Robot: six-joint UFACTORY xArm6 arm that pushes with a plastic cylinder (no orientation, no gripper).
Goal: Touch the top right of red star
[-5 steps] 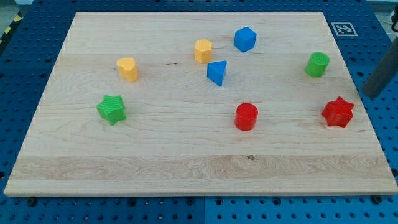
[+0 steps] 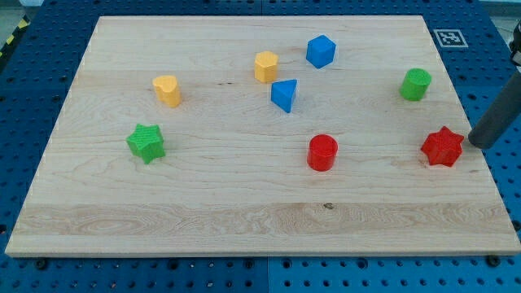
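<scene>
The red star [image 2: 442, 146] lies near the right edge of the wooden board [image 2: 244, 203]. My tip [image 2: 475, 144] is the lower end of the dark rod that comes in from the view's right edge. It sits just to the right of the star, level with its upper half, with a narrow gap between them. I cannot tell whether it touches the star.
A red cylinder [image 2: 322, 152] stands at the board's middle right. A green cylinder [image 2: 415, 84] is above the star. A blue cube [image 2: 321, 51], a blue triangular block [image 2: 284, 94], a yellow hexagonal block [image 2: 265, 66], a yellow heart [image 2: 167, 89] and a green star [image 2: 146, 142] lie further left.
My rod has moved down and slightly left, from beside the board's right edge to just right of the red star. No block has moved.
</scene>
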